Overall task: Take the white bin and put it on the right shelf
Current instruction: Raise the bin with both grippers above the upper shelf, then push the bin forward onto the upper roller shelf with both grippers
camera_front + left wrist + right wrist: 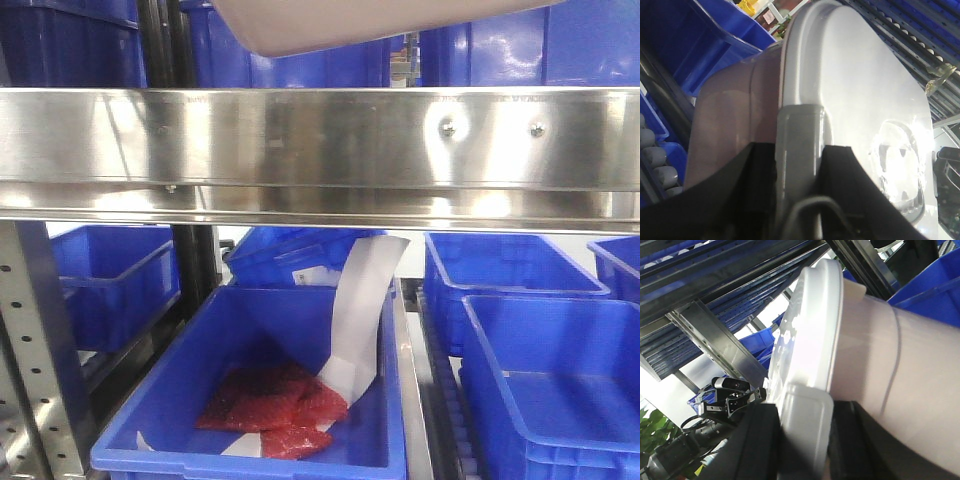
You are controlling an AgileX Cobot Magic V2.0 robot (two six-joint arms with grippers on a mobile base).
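Front view crops the white bin [340,25] — left fingers [725,200] and right fingers [745,440] clasp its ends.

Wore matte black on the left gripper [800,155]: two broad, sloping fingers [725,195] with a thin grey curved wire [807,205] between. Matched that on the right gripper [805,420]; trailed black cables [686,422] farther off.

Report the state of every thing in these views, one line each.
Pale pinkish-white rectangular plastic bin: open, held aloft, tilted.
Left tool: shut on the bin's end rim.
Right tool: shut on the opposite end rim.
Shiny stainless-steel shelf rail: level, below the bin, not touching it.
Open blue plastic bin, centre: holds red bags and a white paper strip.
Blue plastic bin, lower right: open, empty.
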